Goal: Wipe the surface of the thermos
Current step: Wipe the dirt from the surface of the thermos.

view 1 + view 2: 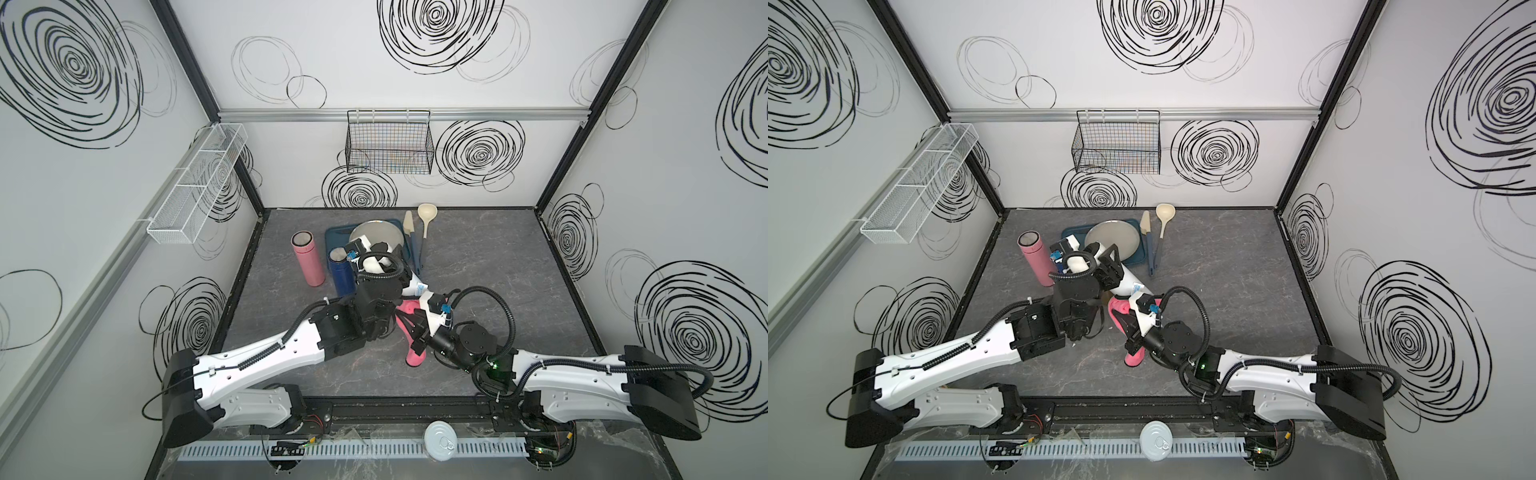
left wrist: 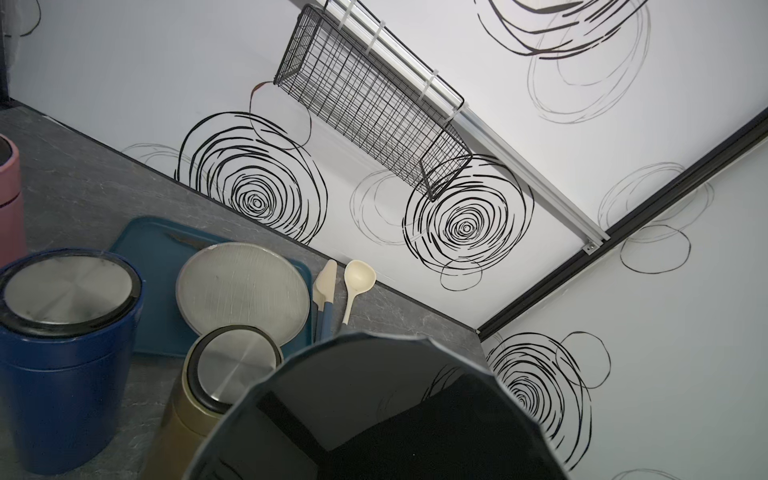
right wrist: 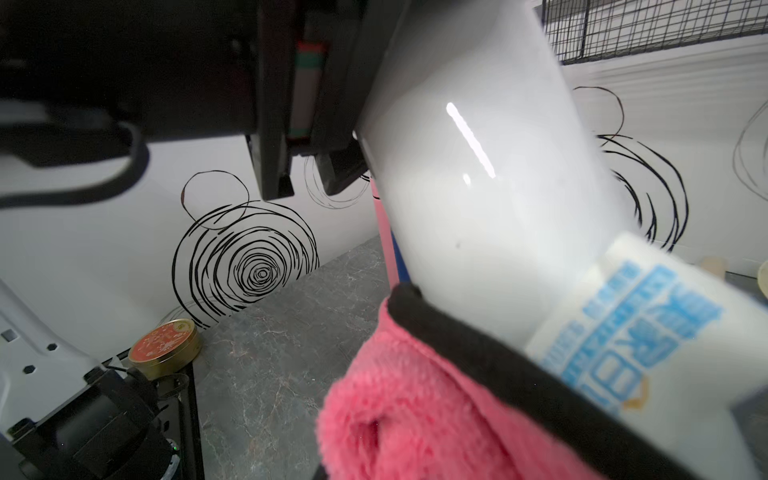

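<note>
In a top view, left of centre, a pink thermos [image 1: 308,259] and a blue thermos [image 1: 340,276] stand upright on the tabletop [image 1: 498,270], with neither gripper on them. Just right of them, the left gripper [image 1: 387,261] is clamped round the upper part of the white thermos [image 1: 410,282]. It holds the thermos raised and tilted, so the long axis runs from upper left, at that gripper, down to lower right. At that lower, labelled end sits the right gripper [image 1: 409,319], closed on a pink cloth [image 3: 395,395]. The right wrist view shows one black finger lying against the barrel beside the blue label. Bare barrel lies up the axis from the cloth, so the stroke probably has to run toward the left gripper.
</note>
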{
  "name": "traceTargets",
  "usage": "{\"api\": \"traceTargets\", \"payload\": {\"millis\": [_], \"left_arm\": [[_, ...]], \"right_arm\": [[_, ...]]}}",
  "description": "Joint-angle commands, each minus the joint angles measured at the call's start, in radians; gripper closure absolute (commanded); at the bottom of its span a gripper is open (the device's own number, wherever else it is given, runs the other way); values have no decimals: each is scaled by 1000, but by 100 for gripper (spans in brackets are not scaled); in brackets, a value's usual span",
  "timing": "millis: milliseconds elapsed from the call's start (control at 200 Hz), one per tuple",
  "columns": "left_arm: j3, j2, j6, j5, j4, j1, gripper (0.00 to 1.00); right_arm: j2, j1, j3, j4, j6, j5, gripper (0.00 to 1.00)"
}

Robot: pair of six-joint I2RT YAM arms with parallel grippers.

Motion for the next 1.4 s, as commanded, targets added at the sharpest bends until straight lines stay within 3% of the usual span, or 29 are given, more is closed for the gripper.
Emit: {"api": "traceTargets", "payload": {"millis": [0,125,245,445,560,761,961,1076,1236,1396], "left_arm": [[-11,-59,-105,38,25,-24,100],[-22,-70,-124,34,22,-27,100],[-22,-67,-125,25,21,-26,100],[-15,-57,-125,17,18,-26,100],[-11,-55,-119,27,18,-27,100],[-24,-67,-64,2,58,-24,100],[-49,-77,38,90,133,-1,100],[-110,-87,137,224,275,34,100],[-125,-93,162,291,306,50,100],[-124,-104,240,331,330,45,100]], "right_arm": [[42,-19,83,89,-31,80,100],[107,-25,148,83,-28,99,100],[129,-32,80,89,20,167,100],[-5,-43,-74,101,69,206,100],[-55,-42,18,27,18,124,100],[27,-34,169,12,-23,40,100],[13,-44,-7,72,46,177,100],[-59,-39,-76,59,75,209,100],[-134,-22,-1,-1,39,130,100],[-106,-16,83,-11,11,79,100]]}}
